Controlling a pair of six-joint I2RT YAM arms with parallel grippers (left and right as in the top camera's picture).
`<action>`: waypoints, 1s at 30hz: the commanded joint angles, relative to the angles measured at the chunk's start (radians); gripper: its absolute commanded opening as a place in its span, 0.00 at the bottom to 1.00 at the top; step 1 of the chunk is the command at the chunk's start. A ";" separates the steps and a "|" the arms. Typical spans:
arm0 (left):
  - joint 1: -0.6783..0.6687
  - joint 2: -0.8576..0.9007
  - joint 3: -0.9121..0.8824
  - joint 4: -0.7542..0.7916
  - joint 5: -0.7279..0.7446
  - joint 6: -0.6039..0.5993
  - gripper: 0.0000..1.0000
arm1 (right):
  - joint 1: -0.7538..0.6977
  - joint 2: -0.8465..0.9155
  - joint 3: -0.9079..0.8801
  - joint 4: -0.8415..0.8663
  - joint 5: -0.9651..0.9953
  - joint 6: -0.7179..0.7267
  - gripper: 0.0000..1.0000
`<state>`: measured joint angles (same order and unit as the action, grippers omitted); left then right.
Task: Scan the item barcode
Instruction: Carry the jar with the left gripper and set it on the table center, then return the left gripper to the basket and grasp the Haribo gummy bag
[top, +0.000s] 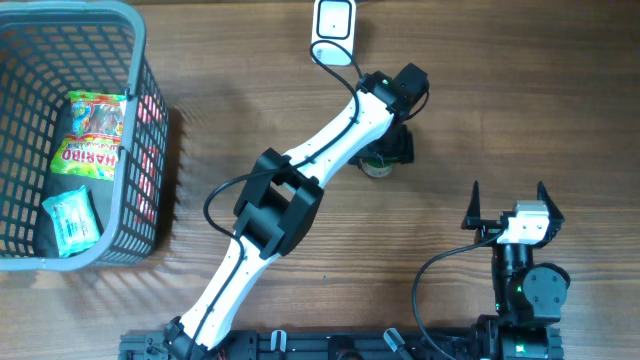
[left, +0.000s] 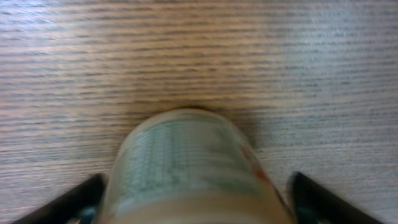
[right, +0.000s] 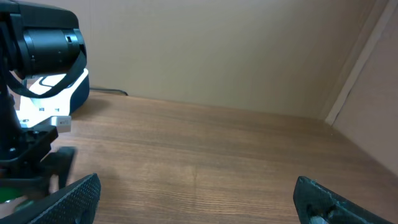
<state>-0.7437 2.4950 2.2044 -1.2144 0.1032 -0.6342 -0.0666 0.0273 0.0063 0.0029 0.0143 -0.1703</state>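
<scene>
Well, the left gripper (left: 196, 183) has its jaws spread wide, and the small labelled jar (left: 186, 149) sits on the table (top: 500, 90) right between them, near the scanner (top: 333, 22). Each finger is close beside the jar, though the blur hides whether either one touches it. I'd say the release is the step in hand. It should finish opening and draw clear gently, without knocking the jar. The right gripper (top: 510, 197) waits well apart, jaws spread and empty
</scene>
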 joint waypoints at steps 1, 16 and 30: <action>0.001 0.023 0.006 -0.017 0.007 -0.003 1.00 | 0.003 -0.004 -0.001 0.003 -0.015 -0.011 1.00; 0.034 -0.478 0.016 -0.050 -0.299 0.080 1.00 | 0.003 -0.004 -0.001 0.003 -0.015 -0.011 1.00; 0.556 -0.809 0.016 -0.126 -0.375 0.076 1.00 | 0.003 -0.004 -0.001 0.003 -0.015 -0.011 0.99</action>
<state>-0.2932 1.7016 2.2086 -1.3254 -0.2646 -0.5625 -0.0669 0.0273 0.0063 0.0029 0.0147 -0.1707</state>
